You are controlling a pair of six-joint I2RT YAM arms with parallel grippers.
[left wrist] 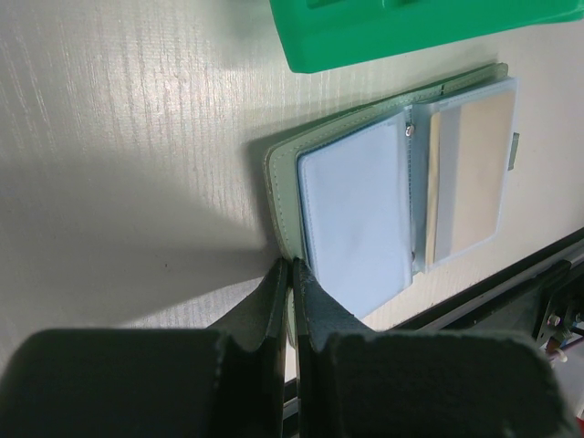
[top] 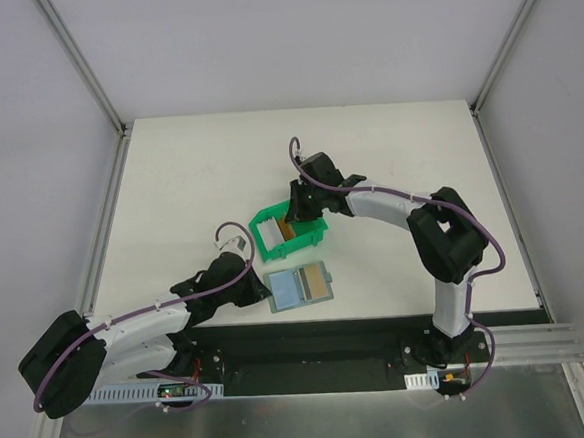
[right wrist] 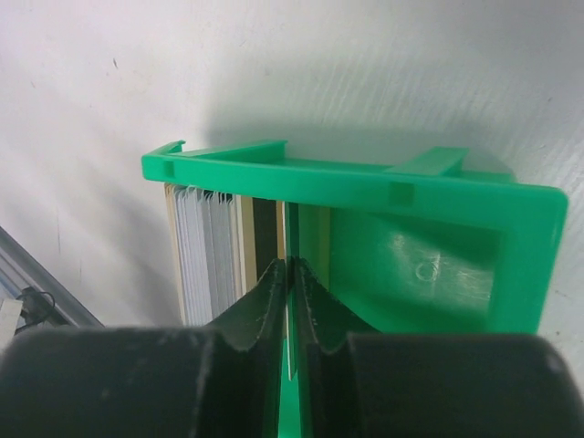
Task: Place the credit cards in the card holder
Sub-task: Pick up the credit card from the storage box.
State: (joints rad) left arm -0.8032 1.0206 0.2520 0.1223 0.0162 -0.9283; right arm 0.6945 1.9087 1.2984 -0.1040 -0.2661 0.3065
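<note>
The card holder lies open on the table below the green bin, clear pockets up. A tan card sits in one pocket and a pale card in the other. My left gripper is shut on the holder's near edge, at its left side in the top view. My right gripper reaches into the green bin and is shut on the edge of a thin card. A stack of upright cards stands to its left in the bin.
The green bin sits mid-table just above the holder, with the right arm stretched over it. The black base rail runs along the table's near edge, close below the holder. In the left wrist view the bin's wall lies just beyond the holder.
</note>
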